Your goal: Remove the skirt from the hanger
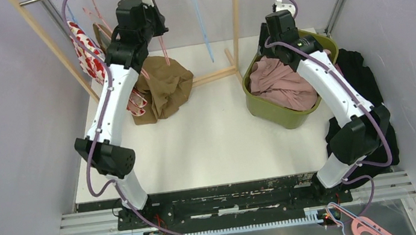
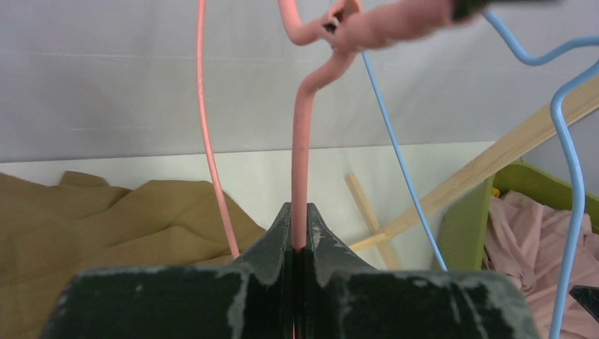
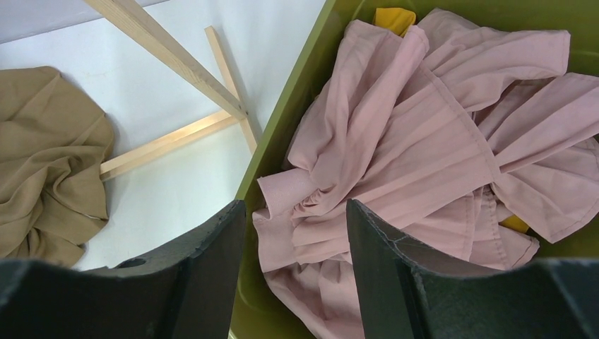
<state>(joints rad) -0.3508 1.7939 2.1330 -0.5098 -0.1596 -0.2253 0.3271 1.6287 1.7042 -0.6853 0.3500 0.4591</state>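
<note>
My left gripper (image 2: pixel 299 244) is shut on the straight wire of a pink hanger (image 2: pixel 302 155), held high near the rack; in the top view the gripper (image 1: pixel 151 25) sits above a brown skirt. The brown skirt (image 1: pixel 166 85) lies crumpled on the white table, off the hanger, and also shows in the left wrist view (image 2: pixel 106 219) and the right wrist view (image 3: pixel 49 162). My right gripper (image 3: pixel 297 226) is open and empty, hovering over the left rim of a green bin (image 3: pixel 282 141). A pink skirt (image 3: pixel 424 141) lies in the bin.
A wooden rack (image 1: pixel 235 16) stands at the back, with a blue hanger (image 2: pixel 402 162) hanging on it and a red-and-white garment (image 1: pixel 85 54) at its left. The green bin (image 1: pixel 265 110) is on the right. Black cloth (image 1: pixel 363 72) lies beyond it. Pink hangers (image 1: pixel 366 230) lie at the near right.
</note>
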